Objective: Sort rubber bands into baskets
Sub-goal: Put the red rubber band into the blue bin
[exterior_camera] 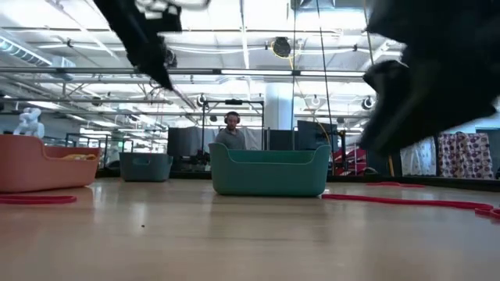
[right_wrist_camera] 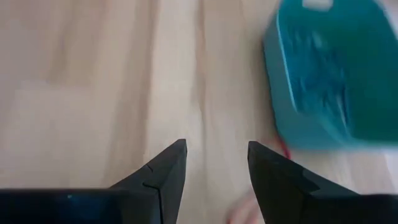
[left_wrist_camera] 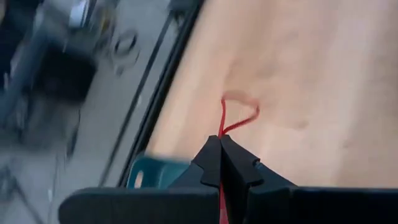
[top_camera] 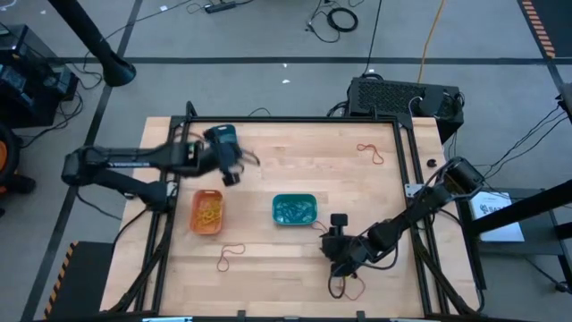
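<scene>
Left gripper point(left_wrist_camera: 221, 155) pinched tight on a red rubber band point(left_wrist_camera: 239, 118), hovering beside the darker blue basket point(top_camera: 222, 136) behind the orange basket point(top_camera: 207, 212); centre over its rim before releasing; right gripper point(right_wrist_camera: 214, 165) part open, beside the teal basket point(right_wrist_camera: 329, 81).
</scene>
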You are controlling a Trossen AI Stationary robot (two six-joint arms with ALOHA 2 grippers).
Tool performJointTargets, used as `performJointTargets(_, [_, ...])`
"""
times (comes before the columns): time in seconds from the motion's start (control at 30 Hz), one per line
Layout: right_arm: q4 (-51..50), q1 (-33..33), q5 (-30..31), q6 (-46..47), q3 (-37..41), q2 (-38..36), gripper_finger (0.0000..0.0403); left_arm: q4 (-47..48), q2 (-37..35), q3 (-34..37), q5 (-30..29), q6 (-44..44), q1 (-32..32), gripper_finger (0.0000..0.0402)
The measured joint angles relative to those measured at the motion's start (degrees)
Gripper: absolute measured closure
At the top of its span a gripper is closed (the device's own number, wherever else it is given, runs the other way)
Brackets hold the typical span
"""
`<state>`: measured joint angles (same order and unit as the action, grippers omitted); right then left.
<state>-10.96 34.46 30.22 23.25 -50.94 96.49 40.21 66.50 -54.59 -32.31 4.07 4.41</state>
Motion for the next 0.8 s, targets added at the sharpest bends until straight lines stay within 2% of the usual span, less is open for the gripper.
performJointTargets(0.2, [-12.94, 1.96, -0.13, 1.37, 0.11, -0.55, 0.0239, 1.95, 0.65, 1.2, 3.27, -3.94, 13.93, 0.0401])
performJointTargets(0.47, [-22.96, 5.46, -2.95, 5.37, 0.11, -7.28, 0.0239, 2.36, 1.64, 1.35, 7.63, -6.49, 25.13, 0.0401])
performJointTargets(0.63, [-22.14, 8.98, -5.08, 16.81, 0.11, -12.42, 0.0239, 2.32, 3.07, 1.35, 12.89, -5.89, 28.43, 0.0401])
performJointTargets(0.8, [-20.1, 14.18, -4.9, 30.8, 0.11, -12.84, 0.0239, 2.34, 6.01, 1.35, 15.8, -3.67, 30.38, 0.0401])
